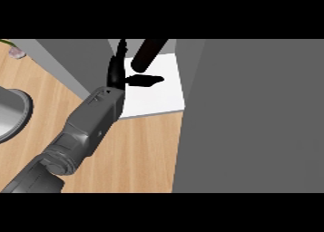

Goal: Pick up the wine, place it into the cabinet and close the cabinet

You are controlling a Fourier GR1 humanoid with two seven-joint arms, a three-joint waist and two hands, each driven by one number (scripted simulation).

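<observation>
- One arm shows, the left. Its forearm [90, 124] runs up from the lower left edge, and the left hand [116, 74] stands at the mouth of the cabinet [154, 99]. The fingers are straight and point inward, the thumb sticks out to the right, and the hand holds nothing. The right hand is out of view.
- The wine [148, 53] is a dark bottle over the cabinet's white floor, well inside, just beside the fingers and just beyond the thumb. I cannot tell whether anything touches it. It looks slanted in this view, so it may not stand square.
- Risk: drawing the hand back with the thumb out could catch the bottle's base and tip it or drag it toward the front lip.
- Risk: a leaning bottle could roll into the path of the closing door.
- Room: the opening is narrow, with a grey wall [77, 68] close on the hand's left and a broad grey panel [258, 113] on the right. I cannot tell which is the door.
- The way back runs over the wooden counter [144, 154]. A white cylinder [23, 106] lies well apart at the left.
</observation>
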